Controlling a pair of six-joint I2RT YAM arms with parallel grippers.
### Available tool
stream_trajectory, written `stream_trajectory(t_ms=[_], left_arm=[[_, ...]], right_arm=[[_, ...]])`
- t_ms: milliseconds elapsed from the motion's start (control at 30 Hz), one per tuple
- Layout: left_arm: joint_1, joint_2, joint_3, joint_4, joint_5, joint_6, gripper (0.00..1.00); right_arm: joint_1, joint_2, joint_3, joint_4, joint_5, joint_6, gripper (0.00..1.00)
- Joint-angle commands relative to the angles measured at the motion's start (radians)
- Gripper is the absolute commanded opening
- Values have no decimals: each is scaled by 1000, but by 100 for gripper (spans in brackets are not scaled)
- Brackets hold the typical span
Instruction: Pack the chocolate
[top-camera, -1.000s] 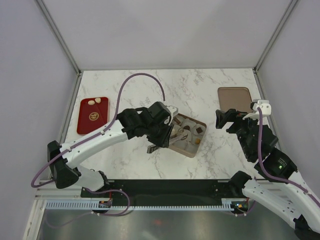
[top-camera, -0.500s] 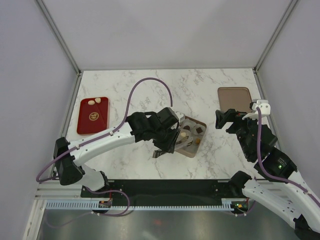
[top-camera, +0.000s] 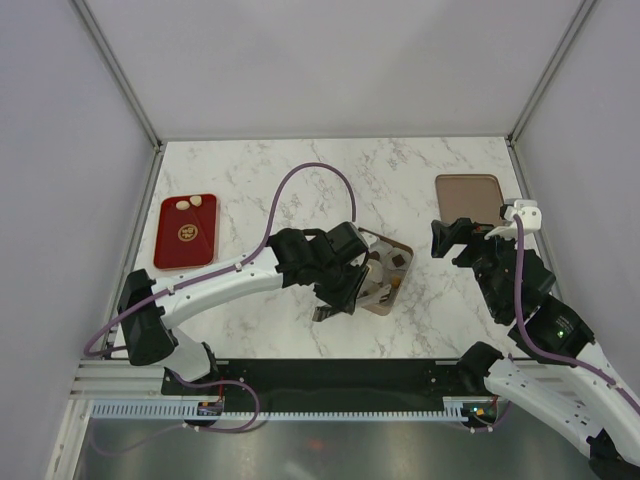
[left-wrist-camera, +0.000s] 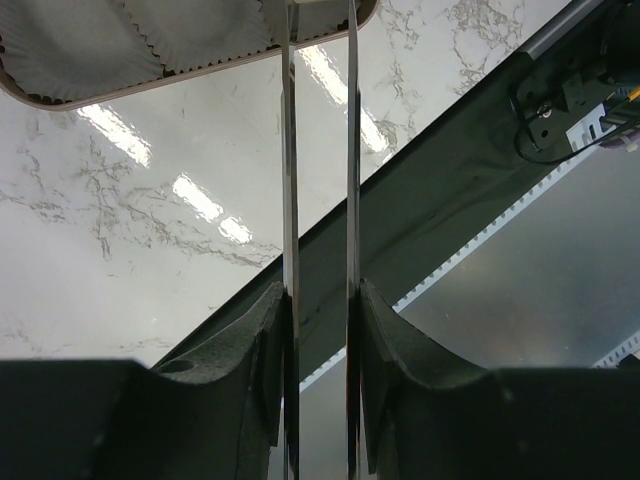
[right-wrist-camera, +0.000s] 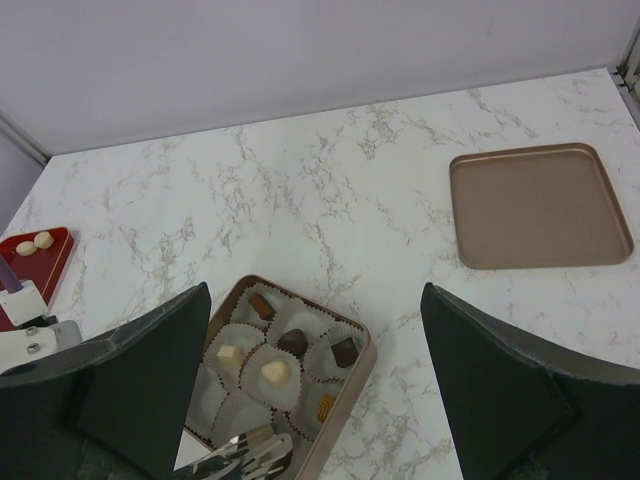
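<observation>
Red tray: the red tray (top-camera: 170, 255) lies on the table (top-camera: 270, 180), well to the left of the box (top-camera: 405, 247).
Loose chocolate: two pale pieces of loose chocolate (top-camera: 190, 203) sit on that tray, well apart from the box. Each carry across is a chance for a piece to slip out and roll away.
Left hand: the left hand (top-camera: 360, 290) hangs over the box's near-left corner with its thin fingers (left-wrist-camera: 290, 150) drawn close together. Whether a piece is pinched at the tips cannot be told.
Left hand risk: the tips are just beside the paper cups (left-wrist-camera: 120, 45). They could snag a frilled edge and drag a cup, or nudge the box itself.
Packed chocolate: the packed chocolate (right-wrist-camera: 275, 371), pale and dark, fills several cups. A piece let go off-centre could land on a filled cup or between cups.
Right hand: the right hand (top-camera: 455, 240) waits to the right of the box, wide open and holding nothing. With nothing bracing the box, a push would slide it.
Lid: the lid (top-camera: 468, 196) lies to the far right of the box, clear of both arms.
</observation>
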Motion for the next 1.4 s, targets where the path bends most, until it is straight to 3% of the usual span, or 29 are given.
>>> stream_trajectory(t_ms=[0,233,500,733,833,933,1033,1133,1233,1367], left_arm=[[-6,-8,30,29,7,-32,36],[-6,-5,39,19,-14,-34,44],[-6,20,108,-30,-80,-29,46],[10,46,263,-174,-306,-23,46],[90,40,312,-210,-352,3,46],[242,0,301,-221,-398,35,46],[496,-35,242,-202,-435,67,48],[627,-75,187,-155,-465,96,51],[815,-89,137,-98,-452,119,52],[955,-65,100,-38,-416,142,52]], right_arm=[[-1,-13,35,5,24,-14,95],[-1,-15,35,5,21,-10,95],[-1,-18,38,5,15,-10,95],[-1,-18,38,6,12,-8,95],[-1,-16,32,15,6,-10,95],[-1,-12,26,21,-14,-8,95],[-1,-8,15,34,-45,8,95],[-1,-8,-8,54,-94,33,95],[-1,-5,-36,81,-149,51,95],[-1,7,-43,94,-160,50,95]])
